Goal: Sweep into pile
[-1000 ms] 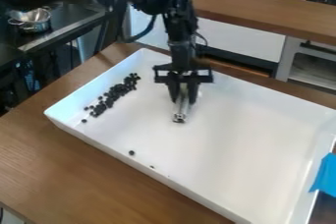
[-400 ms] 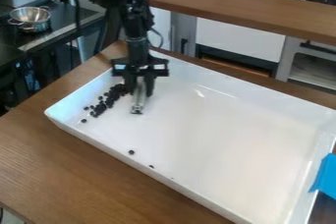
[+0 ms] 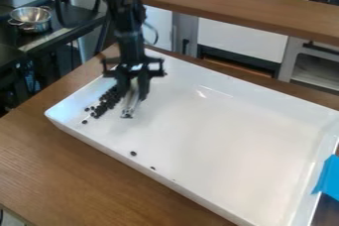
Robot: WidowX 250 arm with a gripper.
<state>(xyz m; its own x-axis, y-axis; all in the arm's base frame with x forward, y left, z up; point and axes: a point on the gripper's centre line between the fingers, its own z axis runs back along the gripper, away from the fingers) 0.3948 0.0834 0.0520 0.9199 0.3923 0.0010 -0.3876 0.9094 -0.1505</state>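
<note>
My gripper (image 3: 132,87) hangs low over the left part of the white tray (image 3: 225,126), its fingers shut on a slim pale sweeping tool (image 3: 131,105) that points down to the tray floor. Just left of the tool, small black pieces (image 3: 104,103) lie in a slanting band along the tray's left side; the gripper hides the band's upper end. Two loose pieces lie apart near the front wall, one dark piece (image 3: 133,153) and a smaller piece (image 3: 153,168).
The tray stands on a brown wooden table (image 3: 79,170). Blue tape (image 3: 327,178) is stuck at the tray's right edge. A metal pot (image 3: 30,18) sits on a dark counter at the upper left. A wooden ledge (image 3: 245,12) runs behind the tray.
The gripper and its tool have moved left across the tray, from the middle of its rear half to right beside the band of black pieces.
</note>
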